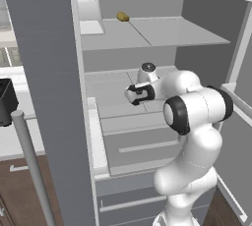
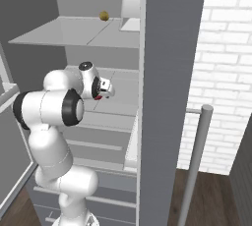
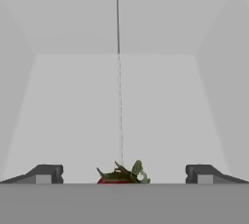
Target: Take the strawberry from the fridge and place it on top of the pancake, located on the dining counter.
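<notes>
Since the strawberry (image 3: 120,176) looks small, soft and easily bruised, the spread pincer (image 3: 124,174) should close gently across its red body.

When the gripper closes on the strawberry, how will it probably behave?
The strawberry looks tiny between the wide-open gripper, so it is probably very light. Its rounded red body may roll on the flat fridge shelf if pushed. It is likely soft, so gentle closing seems wise.

I found no readable text, label, brand, number or sign on any surface: the fridge (image 1: 44,72) panels and shelves were blank, and so was the brick wall (image 2: 224,48) beside it.
</notes>
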